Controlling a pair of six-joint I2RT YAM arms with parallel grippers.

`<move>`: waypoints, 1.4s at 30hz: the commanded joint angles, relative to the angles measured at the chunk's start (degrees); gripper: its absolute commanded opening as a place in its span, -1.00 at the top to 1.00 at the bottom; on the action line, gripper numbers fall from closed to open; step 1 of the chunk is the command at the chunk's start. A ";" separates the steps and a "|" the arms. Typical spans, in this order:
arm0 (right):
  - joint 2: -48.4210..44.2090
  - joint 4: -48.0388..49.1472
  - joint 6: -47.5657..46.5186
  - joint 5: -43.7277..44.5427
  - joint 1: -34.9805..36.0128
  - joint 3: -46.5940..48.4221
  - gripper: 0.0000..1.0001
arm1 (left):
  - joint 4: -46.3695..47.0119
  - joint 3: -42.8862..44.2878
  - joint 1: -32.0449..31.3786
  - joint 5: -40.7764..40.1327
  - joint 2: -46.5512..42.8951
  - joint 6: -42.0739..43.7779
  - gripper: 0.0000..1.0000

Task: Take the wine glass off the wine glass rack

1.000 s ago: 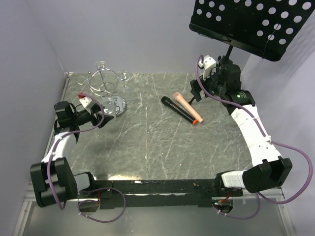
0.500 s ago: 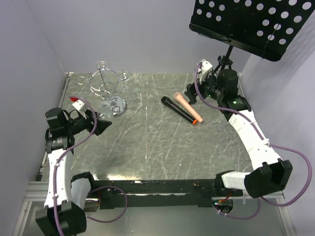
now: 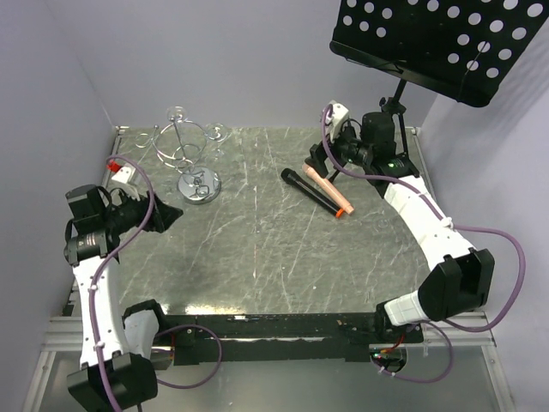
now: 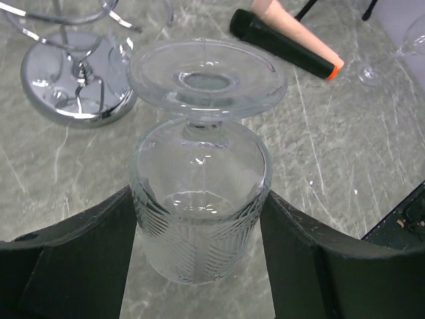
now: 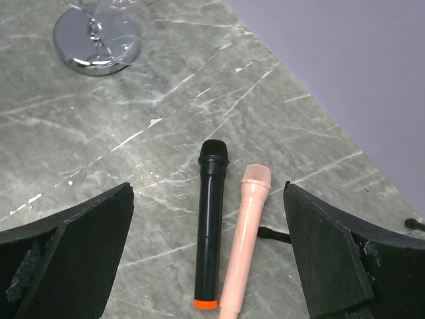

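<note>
The wine glass rack (image 3: 182, 144) is a chrome wire stand at the back left, with a round mirror base (image 3: 199, 184) that also shows in the left wrist view (image 4: 73, 80). My left gripper (image 3: 168, 215) is off the rack, near and left of its base. In the left wrist view, my left gripper (image 4: 198, 199) is shut on the bowl of a clear etched wine glass (image 4: 199, 219), foot pointing away. Other wine glasses hang on the rack. My right gripper (image 3: 324, 161) is open and empty above two microphones, as the right wrist view (image 5: 207, 193) shows.
A black microphone (image 5: 210, 226) and a pink microphone (image 5: 242, 239) lie side by side at the table's centre right. A black perforated music stand (image 3: 437, 43) rises at the back right. Walls close off the left and back.
My left gripper has drawn back from the rack base toward the near left with the wine glass in it. My right arm has swung left over the microphones.
</note>
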 commanded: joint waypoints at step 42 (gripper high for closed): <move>-12.55 -11.11 -9.81 9.48 30.01 -2.95 -0.86 | 31.30 -27.00 2.69 -1.56 -11.18 -70.02 0.99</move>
